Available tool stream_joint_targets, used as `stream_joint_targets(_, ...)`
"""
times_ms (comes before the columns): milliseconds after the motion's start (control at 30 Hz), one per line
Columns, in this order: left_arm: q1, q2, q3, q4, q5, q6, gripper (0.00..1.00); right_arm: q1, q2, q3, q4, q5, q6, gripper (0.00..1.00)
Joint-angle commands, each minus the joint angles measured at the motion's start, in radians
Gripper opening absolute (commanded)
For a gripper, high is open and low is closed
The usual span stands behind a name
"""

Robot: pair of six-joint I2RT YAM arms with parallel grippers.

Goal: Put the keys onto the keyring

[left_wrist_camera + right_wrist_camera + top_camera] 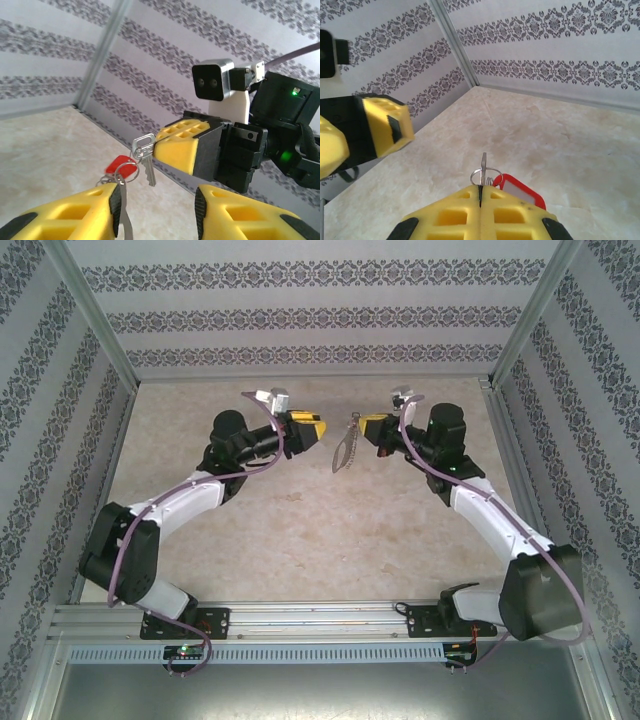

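My right gripper [365,423] [480,189] is shut on the head of a small silver key [144,150] [483,162], held up in the air. A thin split ring, a red plastic tag [121,167] [522,192] and the grey metal keyring [343,452] hang from the key. My left gripper [318,428] [157,205] faces the right one and stands open. The keyring's flat grey strip [127,222] hangs beyond its fingertips, clear of both fingers.
The beige tabletop [300,520] lies below both grippers. Patterned walls [300,320] and metal frame posts [95,320] close in the back and sides. The right wrist camera block [214,80] sits just above the right gripper's fingers.
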Motion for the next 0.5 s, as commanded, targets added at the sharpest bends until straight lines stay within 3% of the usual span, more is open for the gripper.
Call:
stream_joint_targets(0,0.024,-0.068,-0.044,-0.003,-0.107,0.048,0.45,-0.005,0.039,0.063,0.028,0.003,-0.009,0.0)
stream_joint_targets(233,0.042,-0.165,-0.097,-0.09,-0.189,0.113,0.47,0.009,0.199,0.179,0.032,-0.006,-0.005,0.0)
stream_joint_targets(467,0.064,-0.234,-0.118,-0.169,-0.231,0.164,0.49,0.015,0.447,0.402,0.044,-0.042,0.037,0.0)
